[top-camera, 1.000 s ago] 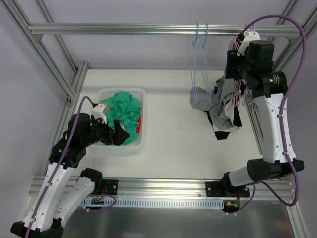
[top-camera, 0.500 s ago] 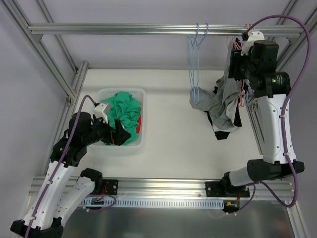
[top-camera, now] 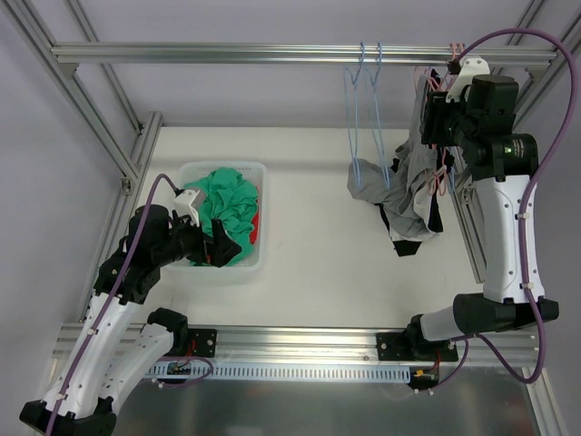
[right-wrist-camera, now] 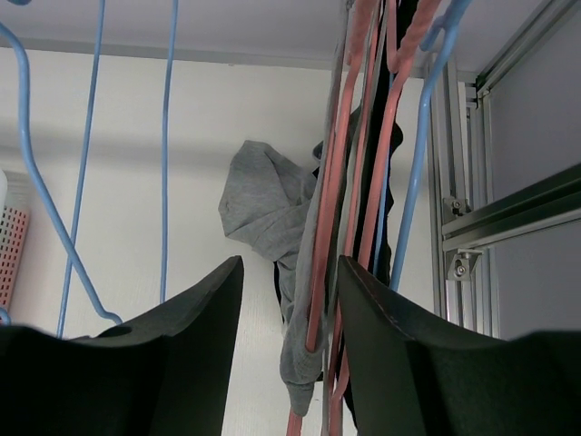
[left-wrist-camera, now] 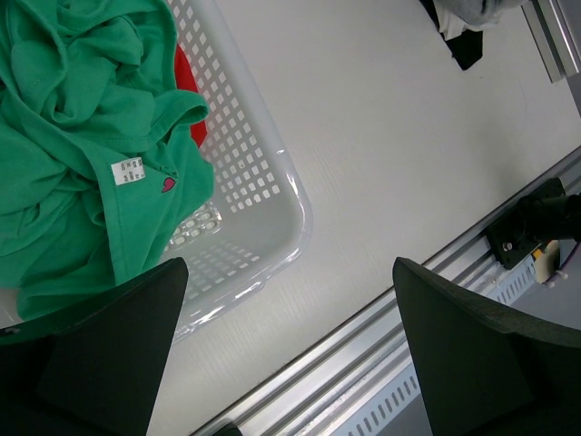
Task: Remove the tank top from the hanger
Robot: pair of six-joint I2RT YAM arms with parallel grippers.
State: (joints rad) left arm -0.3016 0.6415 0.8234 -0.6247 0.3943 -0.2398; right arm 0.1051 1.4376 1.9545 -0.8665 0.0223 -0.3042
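Observation:
A grey tank top (top-camera: 408,195) hangs bunched from a pink hanger (top-camera: 442,177) at the right end of the top rail, its lower part slumped on the table. In the right wrist view the pink hanger (right-wrist-camera: 331,227) and a grey strap (right-wrist-camera: 304,354) pass between my right gripper's (right-wrist-camera: 290,272) fingers, closer to the right finger. The jaws stand apart, and no pinch shows. From above, the right gripper (top-camera: 432,118) is high beside the rail, against the tank top's upper edge. My left gripper (top-camera: 218,250) is open and empty over the basket's near corner.
A white basket (top-camera: 263,218) holds green clothes (top-camera: 227,204) and a red garment (left-wrist-camera: 186,82). Bare blue wire hangers (top-camera: 363,109) hang left of the tank top. A black garment (top-camera: 404,245) lies under the grey one. The frame's post (top-camera: 463,236) runs close on the right.
My right gripper has stayed high beside the rail and shifted slightly right; the grey fabric hangs much as before. The left arm has barely moved.

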